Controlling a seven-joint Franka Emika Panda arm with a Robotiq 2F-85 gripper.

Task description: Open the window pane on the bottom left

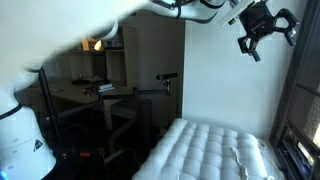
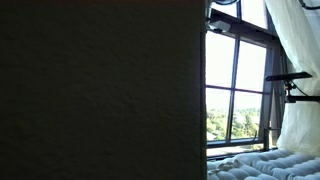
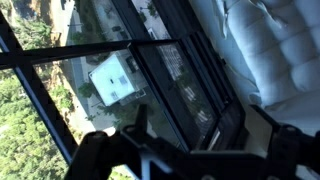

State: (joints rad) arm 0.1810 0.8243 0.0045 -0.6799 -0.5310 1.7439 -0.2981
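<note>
In the wrist view the small glass window pane [image 3: 180, 90] in its thin black frame lies just ahead of my gripper [image 3: 200, 140], beside the edge of a white cushion. The two dark fingers stand apart at the bottom of this view, open and empty, a little short of the pane's frame. I cannot tell whether the pane is shut or ajar. In an exterior view the gripper [image 1: 265, 28] hangs high at the upper right, above the window strip [image 1: 300, 135] at the right edge. The gripper does not show clearly in the exterior view with the dark wall.
A white tufted mattress [image 1: 210, 150] lies under the window and also shows in the wrist view [image 3: 265, 50]. Tall dark-framed panes [image 2: 235, 90] and a white curtain [image 2: 300, 50] fill the window side. A dark wall [image 2: 100, 90] blocks much of that view. Desks [image 1: 90, 95] stand behind.
</note>
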